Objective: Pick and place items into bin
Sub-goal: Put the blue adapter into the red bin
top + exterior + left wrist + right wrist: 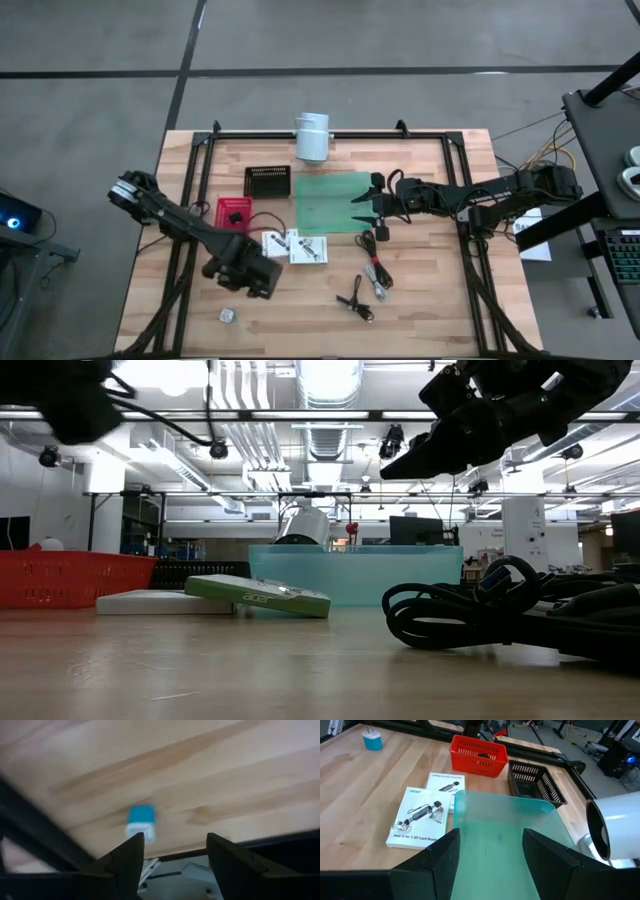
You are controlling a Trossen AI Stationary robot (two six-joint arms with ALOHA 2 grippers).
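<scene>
Two white printed boxes (275, 243) (308, 247) lie on the table, one tilted with its edge on the other, also seen in the right wrist view (420, 817). Black cables (375, 270) and a smaller plugged one (357, 298) lie nearer the front edge. A tiny blue and white block (141, 822) rests on the wood near the front-left corner (227, 315). My left gripper (175, 840) hovers open above and beside that block. My right gripper (491, 837) is open over the right end of the translucent green bin (333, 202). The bin looks empty.
A red basket (234, 211) with a small dark thing inside and a black basket (267, 181) stand left of the bin. A white cylinder (312, 137) sits at the far edge. A black frame rail (190, 240) runs along the table's left side.
</scene>
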